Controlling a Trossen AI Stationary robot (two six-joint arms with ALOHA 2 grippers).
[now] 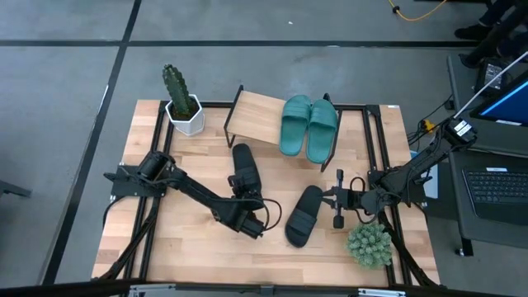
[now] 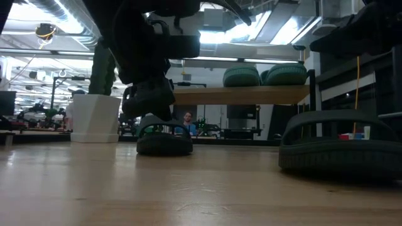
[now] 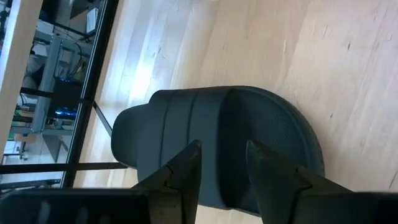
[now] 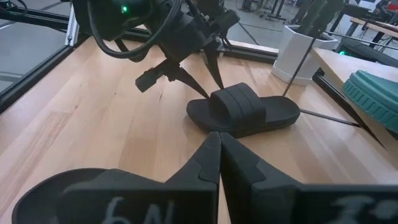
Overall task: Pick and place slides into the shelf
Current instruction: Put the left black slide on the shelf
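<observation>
Two teal-green slides (image 1: 309, 125) lie side by side on the right part of the shelf's wooden board (image 1: 256, 115); in the low view they show on top of it (image 2: 264, 75). One black slide (image 1: 245, 169) lies flat on the table in front of the shelf. My left gripper (image 3: 221, 163) is open, pointing down over this slide (image 3: 217, 143) at its toe end, by the strap (image 3: 174, 121). The other black slide (image 1: 304, 216) lies flat toward the table's right. My right gripper (image 1: 326, 198) is shut and empty, close by its right side. My left gripper stands over the black slide's footbed next to the strap (image 4: 239, 99), coming from above with its fingers (image 4: 211, 71) slanting down. I cannot tell whether the fingertips touch the slide, which lies flat on the table.
A cactus in a white pot (image 1: 183, 103) stands at the far left beside the shelf. A round green plant (image 1: 369, 245) stands at the near right corner. Black frame rails (image 1: 371, 140) run along the table's edges. A laptop (image 1: 495, 186) sits beyond the right edge.
</observation>
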